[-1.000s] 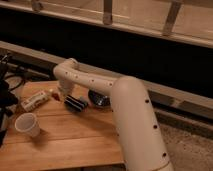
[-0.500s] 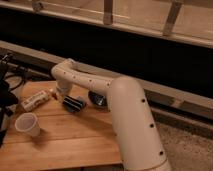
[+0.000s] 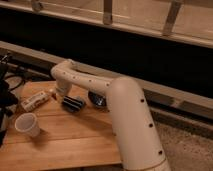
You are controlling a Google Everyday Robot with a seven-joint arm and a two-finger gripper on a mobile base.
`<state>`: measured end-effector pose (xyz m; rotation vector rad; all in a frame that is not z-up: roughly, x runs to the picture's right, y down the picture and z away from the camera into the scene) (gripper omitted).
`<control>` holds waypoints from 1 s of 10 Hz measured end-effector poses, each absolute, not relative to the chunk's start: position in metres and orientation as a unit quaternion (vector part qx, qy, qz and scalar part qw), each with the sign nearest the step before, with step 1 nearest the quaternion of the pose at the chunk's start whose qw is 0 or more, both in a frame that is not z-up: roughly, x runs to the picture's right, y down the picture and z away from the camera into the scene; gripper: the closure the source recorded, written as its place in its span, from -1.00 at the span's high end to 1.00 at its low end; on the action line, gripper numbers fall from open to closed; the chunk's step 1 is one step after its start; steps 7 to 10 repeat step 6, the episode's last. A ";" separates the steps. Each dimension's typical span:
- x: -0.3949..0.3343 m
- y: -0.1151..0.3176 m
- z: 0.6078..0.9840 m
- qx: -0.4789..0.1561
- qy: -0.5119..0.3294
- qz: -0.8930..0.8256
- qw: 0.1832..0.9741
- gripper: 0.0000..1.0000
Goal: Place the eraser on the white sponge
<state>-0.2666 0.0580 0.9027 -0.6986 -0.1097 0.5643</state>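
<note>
Leftward since the earlier frame, the arm carries its gripper (image 3: pixel 64 94), finger state indeterminable, above the table; descend squarely, then carry the eraser to white sponge (image 3: pixel 34 102).

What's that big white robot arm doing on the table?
The arm reaches across the wooden table, and its gripper is down near the back. The eraser is not yet on the white sponge farther left. A white cup stands in front, and a black bowl sits right of the gripper.
</note>
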 end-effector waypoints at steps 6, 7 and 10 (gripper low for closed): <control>-0.269 0.060 0.903 -0.339 -0.055 0.269 0.900 -0.13; -0.269 0.060 0.903 -0.339 -0.055 0.269 0.900 -0.13; -0.269 0.060 0.903 -0.339 -0.055 0.269 0.900 -0.13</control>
